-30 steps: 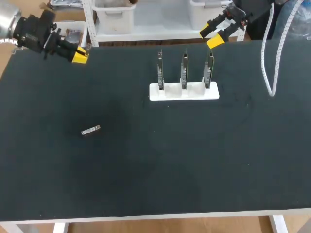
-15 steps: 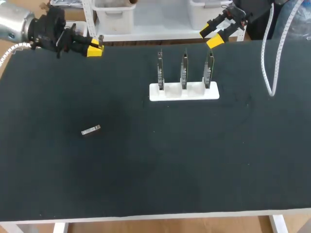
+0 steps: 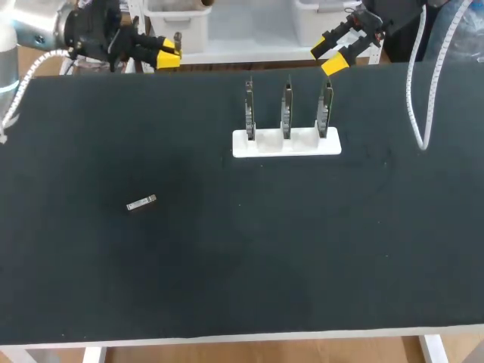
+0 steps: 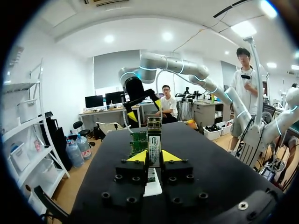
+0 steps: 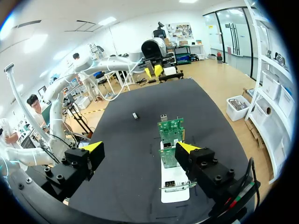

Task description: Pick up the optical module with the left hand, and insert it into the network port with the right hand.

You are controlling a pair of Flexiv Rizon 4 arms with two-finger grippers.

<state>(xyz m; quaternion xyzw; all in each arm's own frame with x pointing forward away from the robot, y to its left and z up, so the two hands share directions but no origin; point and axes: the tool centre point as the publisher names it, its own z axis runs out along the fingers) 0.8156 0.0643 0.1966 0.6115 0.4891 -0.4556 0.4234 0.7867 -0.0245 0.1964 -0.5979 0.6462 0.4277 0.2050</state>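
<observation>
Plainly, the right jaws gape wide, apart from the white stand (image 3: 242,145).

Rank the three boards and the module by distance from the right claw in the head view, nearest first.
1. Right board, in the holder's right slot, closest to the right claw.
2. Middle board, centre slot.
3. Left board, left slot.
4. Module, lying far left on the table.
</observation>
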